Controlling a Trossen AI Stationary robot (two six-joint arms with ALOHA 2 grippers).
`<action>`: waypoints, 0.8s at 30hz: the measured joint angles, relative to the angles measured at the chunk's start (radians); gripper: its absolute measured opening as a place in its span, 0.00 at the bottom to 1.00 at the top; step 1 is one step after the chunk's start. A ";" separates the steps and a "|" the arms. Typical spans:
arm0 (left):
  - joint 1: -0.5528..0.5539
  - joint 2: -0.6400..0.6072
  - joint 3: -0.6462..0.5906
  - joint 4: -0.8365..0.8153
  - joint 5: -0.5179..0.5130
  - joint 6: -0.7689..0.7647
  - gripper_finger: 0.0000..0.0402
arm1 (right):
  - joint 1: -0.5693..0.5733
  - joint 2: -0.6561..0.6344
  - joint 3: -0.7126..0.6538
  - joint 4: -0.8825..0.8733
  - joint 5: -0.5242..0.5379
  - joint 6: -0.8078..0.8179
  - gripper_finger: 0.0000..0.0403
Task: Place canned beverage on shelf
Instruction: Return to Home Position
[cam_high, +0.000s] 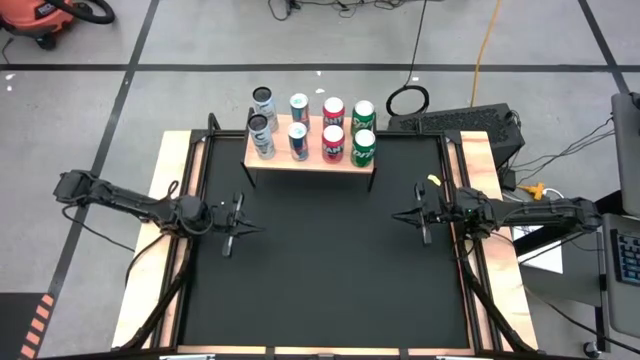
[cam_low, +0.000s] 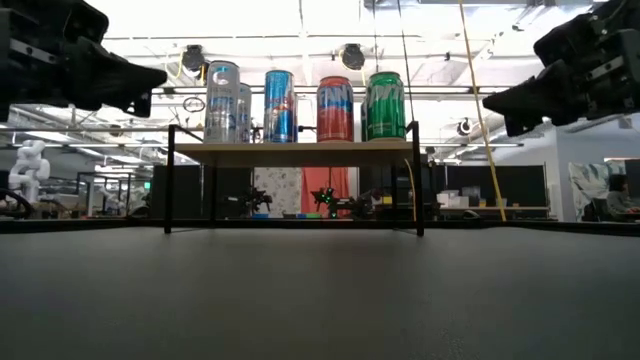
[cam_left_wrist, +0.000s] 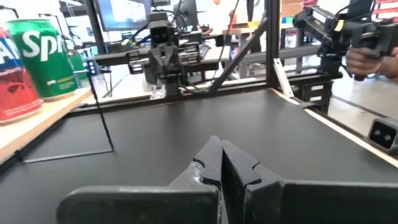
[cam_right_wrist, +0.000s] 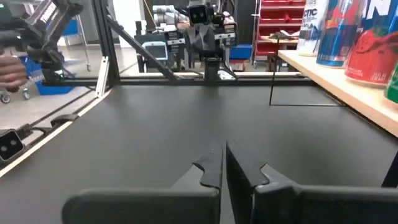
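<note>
The shelf (cam_high: 310, 158), a light-wood board on thin black legs, stands at the far middle of the black table. Several cans stand upright on it: silver (cam_low: 222, 100), blue (cam_low: 280, 105), red (cam_low: 335, 108) and green (cam_low: 385, 104). My left gripper (cam_high: 262, 229) hovers shut over the table's left part, pointing level toward the right, and holds nothing. My right gripper (cam_high: 392, 216) hovers shut over the right part, pointing level toward the left, also holding nothing. In the wrist views the left gripper (cam_left_wrist: 217, 146) and the right gripper (cam_right_wrist: 222, 149) show their fingers together.
The black mat (cam_high: 330, 270) lies bare between the two grippers and in front of the shelf. Wooden borders (cam_high: 160, 250) run along the table's left and right sides. A person's hand (cam_left_wrist: 373, 59) shows beyond the table on a dark handle.
</note>
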 joint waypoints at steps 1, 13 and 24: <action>0.013 -0.007 0.000 -0.006 0.013 0.004 0.00 | 0.000 -0.003 0.000 0.001 0.000 -0.002 0.00; 0.134 -0.135 -0.001 -0.084 0.136 -0.021 0.00 | 0.000 -0.055 -0.002 -0.021 -0.004 -0.002 0.00; 0.170 -0.287 -0.001 -0.299 0.107 -0.055 0.00 | 0.000 -0.199 -0.003 -0.157 -0.004 0.005 0.00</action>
